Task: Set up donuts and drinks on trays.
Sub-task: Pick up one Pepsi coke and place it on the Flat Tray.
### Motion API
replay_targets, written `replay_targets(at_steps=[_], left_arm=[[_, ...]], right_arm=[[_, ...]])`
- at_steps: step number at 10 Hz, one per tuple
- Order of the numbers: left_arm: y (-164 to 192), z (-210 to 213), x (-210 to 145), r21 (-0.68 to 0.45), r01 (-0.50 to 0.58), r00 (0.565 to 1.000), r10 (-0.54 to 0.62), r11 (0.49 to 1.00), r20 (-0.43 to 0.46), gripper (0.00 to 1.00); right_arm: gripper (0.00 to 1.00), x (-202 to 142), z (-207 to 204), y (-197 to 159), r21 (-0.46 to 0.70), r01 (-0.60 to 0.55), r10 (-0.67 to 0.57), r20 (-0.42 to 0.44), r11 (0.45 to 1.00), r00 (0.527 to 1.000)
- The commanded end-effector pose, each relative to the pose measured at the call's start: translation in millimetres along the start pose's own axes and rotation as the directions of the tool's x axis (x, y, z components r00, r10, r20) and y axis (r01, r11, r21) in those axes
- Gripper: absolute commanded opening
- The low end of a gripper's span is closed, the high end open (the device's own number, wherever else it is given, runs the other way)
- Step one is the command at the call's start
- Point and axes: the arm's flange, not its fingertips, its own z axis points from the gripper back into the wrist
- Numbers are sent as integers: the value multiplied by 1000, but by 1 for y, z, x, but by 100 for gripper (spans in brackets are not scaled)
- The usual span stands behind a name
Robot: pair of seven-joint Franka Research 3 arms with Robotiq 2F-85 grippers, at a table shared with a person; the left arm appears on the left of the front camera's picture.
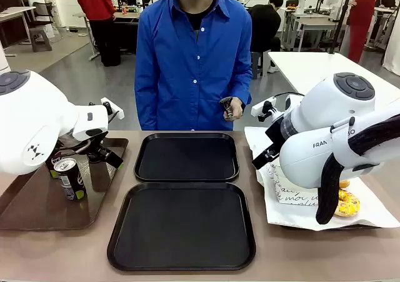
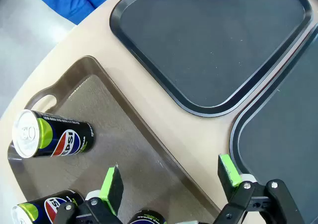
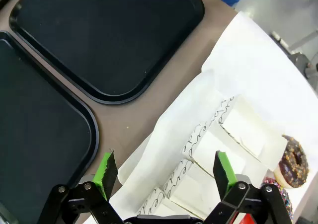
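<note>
Left gripper: fingers wide apart and empty, over the brown tray.
Drinks: Pepsi cans stand on the brown tray, one just below the left gripper.
Right gripper: fingers apart, holding nothing, above the donut boxes. A chocolate donut lies loose nearby.
Doing it well: I'd centre on the nearest can, come straight down and close on its body.
In the way: neighbouring cans stand close, and the tray's rim needs clearing.
Black trays: near tray and far tray are bare, mid-worktop.
Person's hand: holds something small and dark.
</note>
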Motion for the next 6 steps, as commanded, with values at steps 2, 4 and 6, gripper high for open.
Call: replay_targets(at_steps=[2,4,6], left_arm=[[0,0,0,0,0,1000,0,1000,0,100],[0,0,0,0,0,1000,0,1000,0,100],[0,0,0,0,0,1000,0,1000,0,100]], right_arm=[[100,0,0,0,0,0,0,0,1000,1000],[100,0,0,0,0,0,0,0,1000,1000],[100,0,0,0,0,0,0,0,1000,1000]])
